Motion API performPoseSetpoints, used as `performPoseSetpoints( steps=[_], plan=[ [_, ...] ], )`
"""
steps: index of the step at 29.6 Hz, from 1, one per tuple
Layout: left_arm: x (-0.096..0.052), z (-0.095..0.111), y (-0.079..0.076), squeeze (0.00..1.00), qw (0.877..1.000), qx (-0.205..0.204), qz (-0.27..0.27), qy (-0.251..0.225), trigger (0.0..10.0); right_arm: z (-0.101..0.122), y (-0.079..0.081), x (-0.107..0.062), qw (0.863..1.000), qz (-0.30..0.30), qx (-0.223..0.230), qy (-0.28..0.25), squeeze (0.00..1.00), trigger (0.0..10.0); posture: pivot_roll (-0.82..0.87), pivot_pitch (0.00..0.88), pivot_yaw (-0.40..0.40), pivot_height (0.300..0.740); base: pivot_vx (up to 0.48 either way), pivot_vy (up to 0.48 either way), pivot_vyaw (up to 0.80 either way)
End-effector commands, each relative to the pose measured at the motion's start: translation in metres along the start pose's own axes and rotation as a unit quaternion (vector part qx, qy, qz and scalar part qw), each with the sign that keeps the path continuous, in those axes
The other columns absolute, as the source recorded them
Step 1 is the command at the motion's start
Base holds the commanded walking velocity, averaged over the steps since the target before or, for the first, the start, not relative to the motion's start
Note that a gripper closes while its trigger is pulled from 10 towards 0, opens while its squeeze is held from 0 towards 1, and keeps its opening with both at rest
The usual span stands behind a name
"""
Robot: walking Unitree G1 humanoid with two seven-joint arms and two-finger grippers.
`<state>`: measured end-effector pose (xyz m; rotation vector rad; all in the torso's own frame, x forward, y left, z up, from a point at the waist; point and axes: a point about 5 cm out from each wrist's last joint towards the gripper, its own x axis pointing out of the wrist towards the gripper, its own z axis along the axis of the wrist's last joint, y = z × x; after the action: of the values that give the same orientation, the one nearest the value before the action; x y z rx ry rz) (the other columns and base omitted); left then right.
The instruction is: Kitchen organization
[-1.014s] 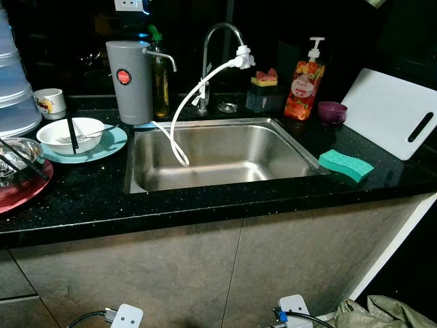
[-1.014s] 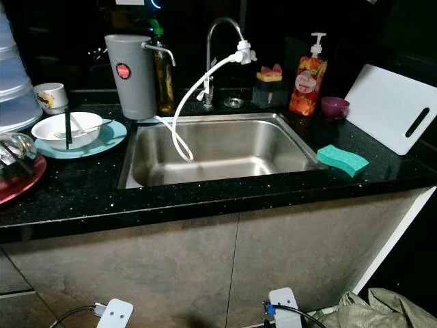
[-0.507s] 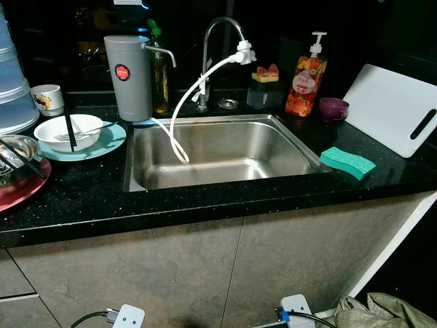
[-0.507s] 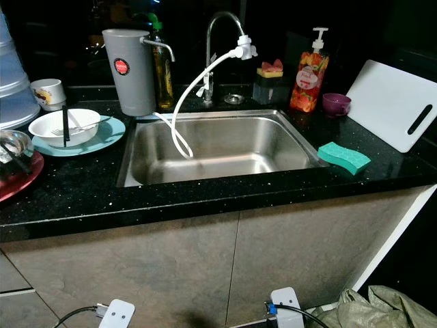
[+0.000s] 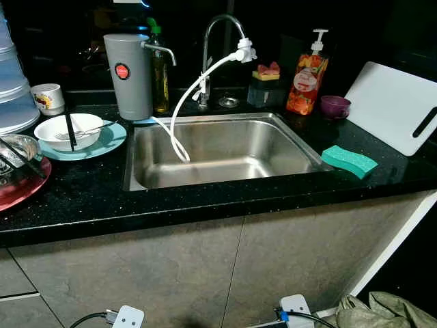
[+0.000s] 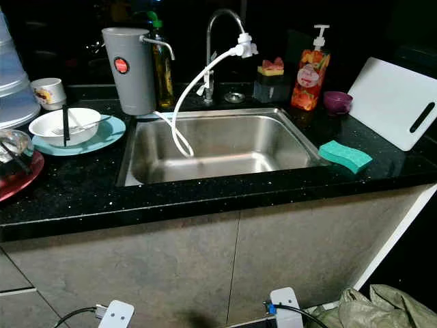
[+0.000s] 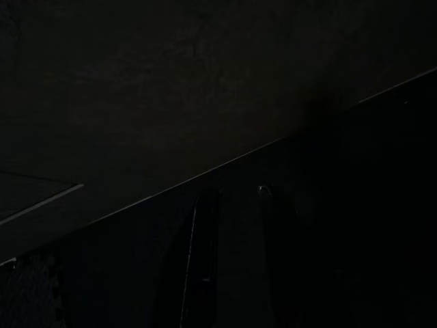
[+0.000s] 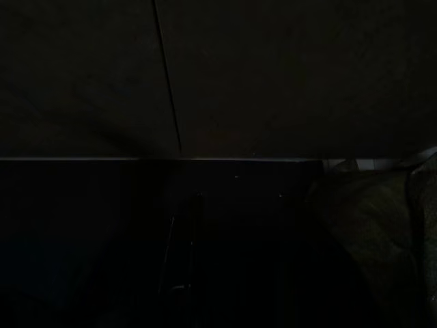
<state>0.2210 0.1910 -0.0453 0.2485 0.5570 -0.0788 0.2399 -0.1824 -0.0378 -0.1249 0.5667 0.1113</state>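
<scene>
A rectangular steel sink sits mid-frame in the speckled black counter, a wavy green sponge at right; I cannot tell how either arm's jaws stand.

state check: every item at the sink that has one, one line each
sink: basin holds nothing but the hose end
white hose: runs from faucet spout into the basin
green sponge: flat on counter, right of sink
cutting board: leaning at the right
white bowl: upright on teal plate, utensils in it
soap bottle: upright behind sink
grey dispenser: upright, back left corner of sink
purple cup: upright
</scene>
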Motion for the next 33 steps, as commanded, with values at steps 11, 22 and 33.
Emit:
performPoseSetpoints(
  steps=[11,22,33],
  plan=[
    [-0.003,-0.005,-0.002,0.00,1.000,-0.001,0.000,0.003,10.0,-0.004,-0.001,-0.002,1.000,0.004,-0.003,0.010,0.00,10.0,0.04,0.137,-0.058,0.740,0.000,0.000,0.00],
    [-0.008,-0.014,-0.003,0.00,1.000,-0.010,0.005,0.021,10.0,-0.006,-0.006,-0.003,1.000,-0.009,0.001,0.012,0.00,10.0,0.02,0.129,-0.055,0.740,0.000,0.000,0.00],
    [-0.011,-0.010,0.005,0.00,1.000,-0.009,0.008,0.009,10.0,-0.005,-0.009,-0.004,1.000,-0.018,0.001,0.003,0.00,10.0,0.03,0.122,-0.043,0.740,0.000,0.000,0.00]
  ],
)
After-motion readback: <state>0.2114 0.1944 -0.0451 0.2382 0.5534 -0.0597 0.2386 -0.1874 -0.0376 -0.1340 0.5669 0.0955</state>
